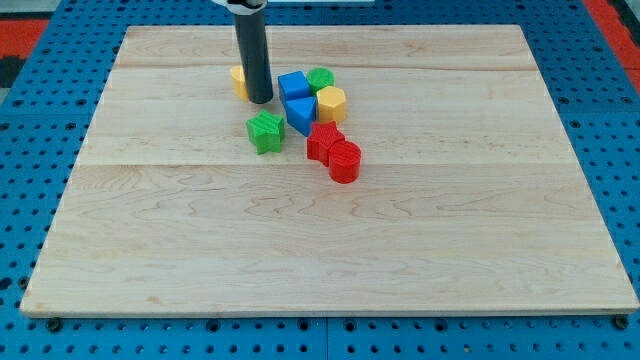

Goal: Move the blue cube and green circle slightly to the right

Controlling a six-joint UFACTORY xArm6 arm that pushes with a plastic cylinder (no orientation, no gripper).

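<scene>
**Pale wooden board, eight coloured blocks, one rod**

Pale wood makes up the board [330, 240], which is seen in the single camera view resting on a blue perforated surface [40, 120]. No claw is fitted, so no jaw state can be told; a straight dark rod [252, 55] is held upright, and my tip [260, 100] is set on the board in the upper middle.

Blocks counted: two blue, two green, two yellow, two red.

- Blue cube [293, 86]: placed just to the view's right of my tip, close beside it; contact cannot be told. No long axis is shown; its faces are turned a little askew to the board's edges.
- Green circle [320, 78]: lying flat, touching the blue cube on the view's right and slightly higher. Being round, no direction is given by it.
- Second blue block [300, 115]: wedge-like, directly below the cube.
- Yellow block [331, 103]: faceted, below the green circle.
- Second yellow block [238, 79]: partly hidden behind the rod, on its left.
- Green star-like block [265, 131]: below my tip, apart from it.
- Red block [322, 141] and red cylinder [344, 161]: touching, lowest of the cluster.
</scene>
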